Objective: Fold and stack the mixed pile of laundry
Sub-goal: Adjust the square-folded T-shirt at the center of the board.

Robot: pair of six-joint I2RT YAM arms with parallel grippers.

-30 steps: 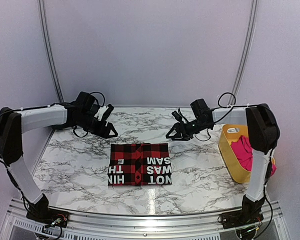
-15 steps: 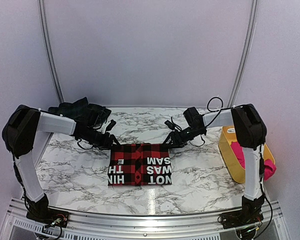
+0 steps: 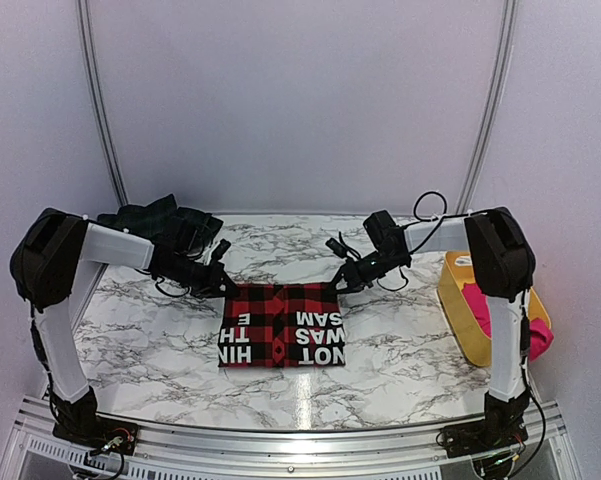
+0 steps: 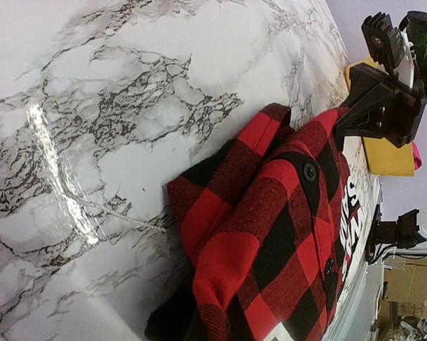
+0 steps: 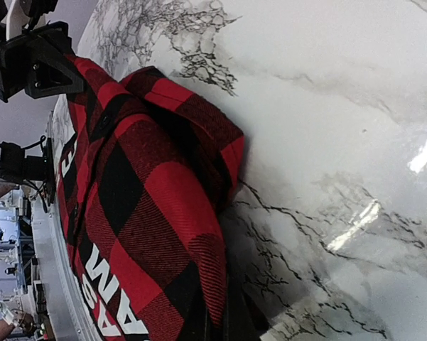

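Note:
A folded red-and-black checked garment (image 3: 280,325) with white letters lies flat mid-table. My left gripper (image 3: 227,287) is shut on its far left corner, and the cloth bunches up at the jaws in the left wrist view (image 4: 199,327). My right gripper (image 3: 337,286) is shut on the far right corner, where the fabric rises in a pinched fold (image 5: 224,323). A dark green-black plaid garment (image 3: 162,218) lies crumpled at the back left, behind the left arm. The magenta-pink garment (image 3: 492,305) sits in the tub on the right.
The yellow plastic tub (image 3: 458,300) stands at the table's right edge, with pink cloth hanging over its near side. White marble tabletop (image 3: 150,340) surrounds the checked garment. Grey curtain walls close off the back and sides.
Both grippers came down from above the table to the checked garment's far corners and shut on them. The far edge now bunches up slightly.

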